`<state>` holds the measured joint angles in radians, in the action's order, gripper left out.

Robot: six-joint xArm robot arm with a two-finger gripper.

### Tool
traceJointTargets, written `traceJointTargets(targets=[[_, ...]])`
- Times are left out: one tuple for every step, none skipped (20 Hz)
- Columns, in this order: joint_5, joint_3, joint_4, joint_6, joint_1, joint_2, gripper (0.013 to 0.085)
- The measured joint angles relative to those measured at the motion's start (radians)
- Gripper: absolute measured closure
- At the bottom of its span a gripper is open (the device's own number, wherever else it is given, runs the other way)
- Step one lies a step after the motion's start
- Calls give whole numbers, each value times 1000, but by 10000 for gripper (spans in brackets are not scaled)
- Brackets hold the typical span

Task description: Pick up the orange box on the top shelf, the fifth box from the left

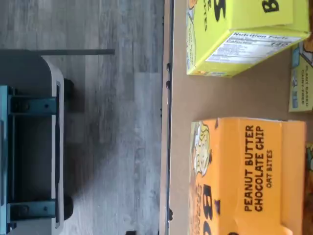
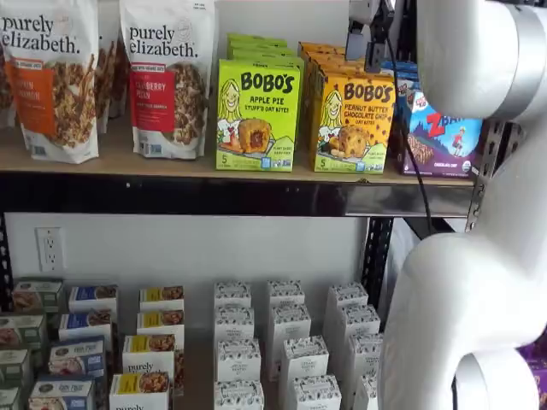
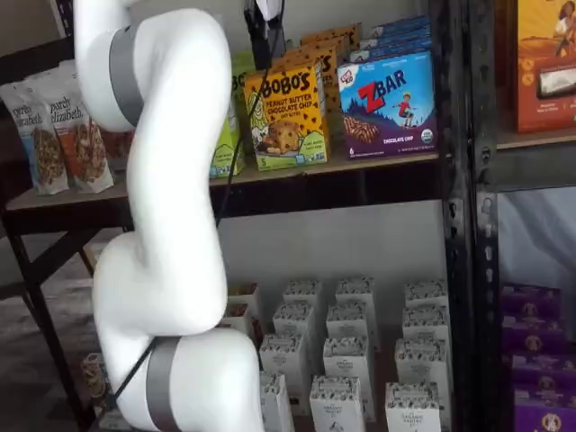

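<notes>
The orange box (image 2: 352, 124) stands upright on the top shelf (image 2: 171, 162), with more of the same cartons lined up behind it. It is in both shelf views, and in a shelf view (image 3: 286, 117) it stands at the board's front edge. My gripper (image 2: 367, 47) hangs just above the orange box's top, its black fingers apart and nothing between them. It also shows in a shelf view (image 3: 267, 40), above the carton. The wrist view looks down on the orange box (image 1: 244, 176) and a bare strip of the top shelf (image 1: 220, 98).
A lime-green Bobo's box (image 2: 256, 115) stands close on one side of the orange box, a blue Zbar box (image 2: 440, 137) on the other. Granola bags (image 2: 167, 77) stand further left. Small white boxes (image 2: 282, 342) fill the lower shelf. My white arm (image 2: 479, 256) fills the right foreground.
</notes>
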<state>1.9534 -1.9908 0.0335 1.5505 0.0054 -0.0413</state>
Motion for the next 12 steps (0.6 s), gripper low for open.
traceJointTargets(targets=[[0, 3, 5, 2, -3, -1, 130], [-2, 5, 9, 3, -6, -3, 130], [-3, 5, 15, 4, -10, -6, 130], [-5, 2, 20, 6, -13, -10, 130], [-5, -3, 23, 7, -15, -15, 130], [-5, -9, 25, 8, -17, -21, 130], [-6, -15, 26, 9, -18, -27, 130], [-4, -23, 26, 10, -19, -34, 130], [-3, -30, 24, 12, -20, -41, 130], [-1, -36, 22, 14, -21, -48, 130], [2, -43, 21, 16, -23, -54, 130], [4, -46, 19, 17, -24, -59, 130]])
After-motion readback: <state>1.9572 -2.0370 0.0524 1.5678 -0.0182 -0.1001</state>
